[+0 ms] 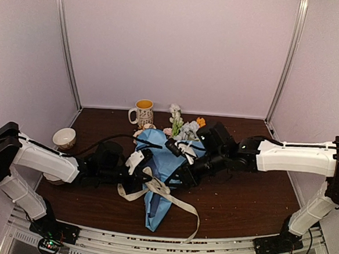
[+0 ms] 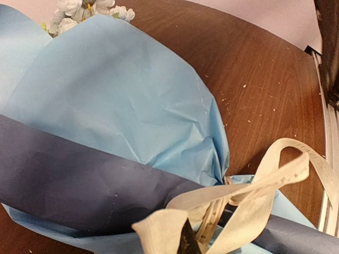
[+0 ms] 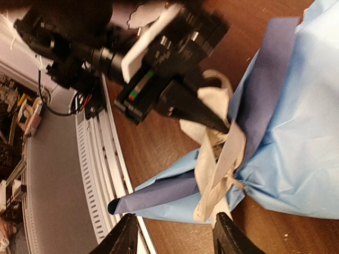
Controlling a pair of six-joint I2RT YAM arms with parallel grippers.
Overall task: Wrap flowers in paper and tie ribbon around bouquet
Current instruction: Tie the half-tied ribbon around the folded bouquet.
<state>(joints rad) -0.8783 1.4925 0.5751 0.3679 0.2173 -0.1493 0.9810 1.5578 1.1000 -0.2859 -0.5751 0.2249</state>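
**Overhead:** The bouquet [image 1: 156,178] lies across the middle of the bench [image 1: 252,197]. The tip of its cone points to the near edge, and the flowers [image 1: 184,128] point to the far edge, beside a patterned mug [image 1: 143,111]. A white bowl [image 1: 64,137] sits by the left edge. My arms [image 1: 45,159] close in on the bouquet's waist from both sides, and bare brown wood lies open toward the right near corner.

**Left wrist:** Thin, creased light-blue paper [image 2: 122,100] folds over a navy band. The flat cream ribbon [image 2: 265,180], printed with small lettering, loops above it. My left pincer [image 2: 186,241] is clamped on that ribbon.

**Right wrist:** My right pincer [image 3: 175,238] stands apart, a black fingertip on either side of a hanging ribbon end, gripping nothing. The slatted metal rail [image 3: 114,159] runs along the near edge.
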